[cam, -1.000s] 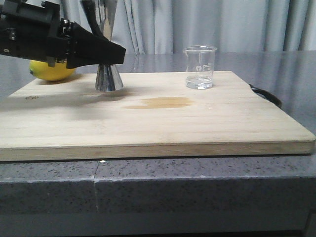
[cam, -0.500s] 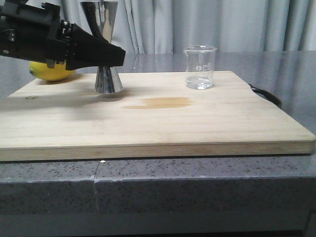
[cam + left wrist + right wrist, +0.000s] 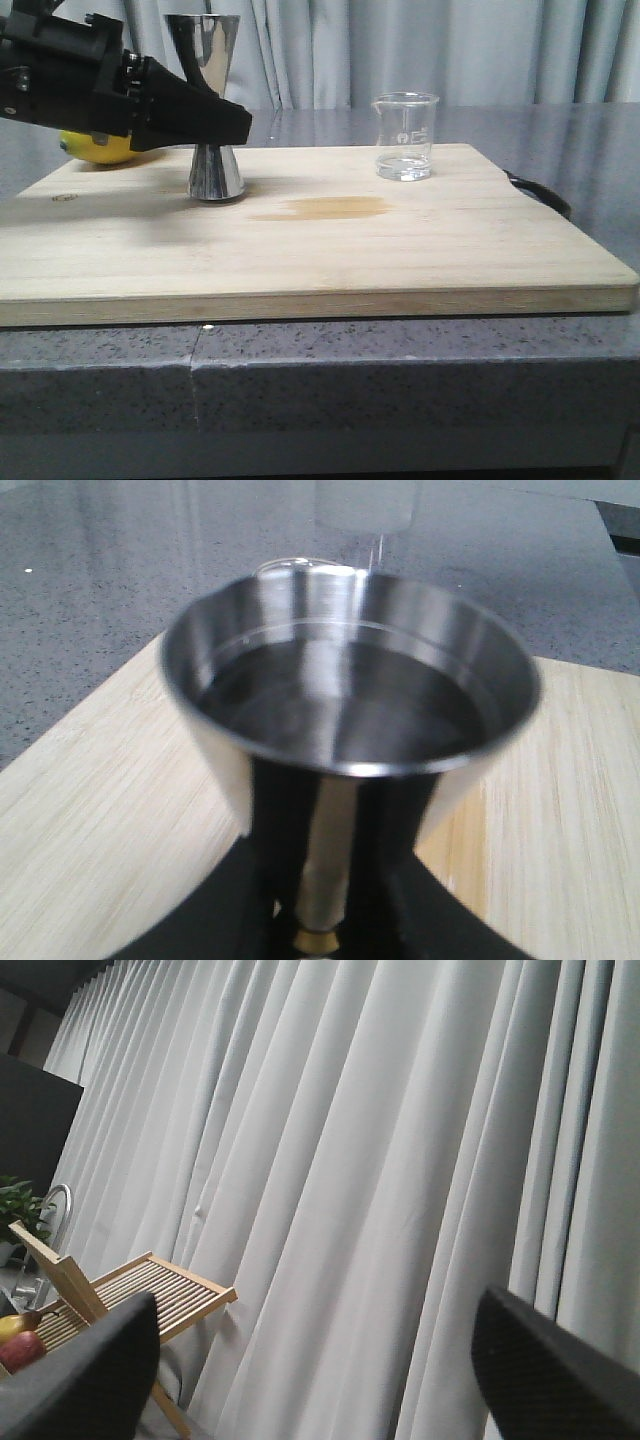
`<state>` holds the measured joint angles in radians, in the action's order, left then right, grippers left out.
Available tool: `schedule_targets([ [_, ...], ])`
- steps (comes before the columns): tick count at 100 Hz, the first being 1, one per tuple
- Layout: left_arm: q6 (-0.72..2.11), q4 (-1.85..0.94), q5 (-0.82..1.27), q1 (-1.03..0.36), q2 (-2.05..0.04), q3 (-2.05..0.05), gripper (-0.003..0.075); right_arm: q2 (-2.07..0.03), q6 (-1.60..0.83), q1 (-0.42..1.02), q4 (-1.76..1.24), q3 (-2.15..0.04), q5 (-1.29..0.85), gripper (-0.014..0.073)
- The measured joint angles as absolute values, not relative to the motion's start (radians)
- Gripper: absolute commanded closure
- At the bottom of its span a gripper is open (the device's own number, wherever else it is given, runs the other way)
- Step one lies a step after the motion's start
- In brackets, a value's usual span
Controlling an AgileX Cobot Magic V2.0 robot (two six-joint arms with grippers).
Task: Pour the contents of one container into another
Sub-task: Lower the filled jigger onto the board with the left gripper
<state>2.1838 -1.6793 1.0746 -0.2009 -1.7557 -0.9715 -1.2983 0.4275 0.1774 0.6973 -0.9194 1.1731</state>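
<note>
Front view: left gripper (image 3: pixel 222 122) pinches jigger (image 3: pixel 208 60), hiding lemon (image 3: pixel 100 147); beaker (image 3: pixel 405 136) well apart.

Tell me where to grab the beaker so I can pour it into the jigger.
Grip the beaker around its straight glass wall, mid-height, coming in level from its open right side. It stands upright on the board with little liquid, and the rim's spout should stay clear, probably turned toward the jigger.
</note>
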Motion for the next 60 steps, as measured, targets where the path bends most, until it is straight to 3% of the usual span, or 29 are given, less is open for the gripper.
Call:
schedule_targets([
  [60, 2.186, -1.674, 1.052, -0.201, -1.756, -0.972, 0.0740, -1.298, 0.428, 0.177, 0.697, -0.919, 1.173, 0.0018],
])
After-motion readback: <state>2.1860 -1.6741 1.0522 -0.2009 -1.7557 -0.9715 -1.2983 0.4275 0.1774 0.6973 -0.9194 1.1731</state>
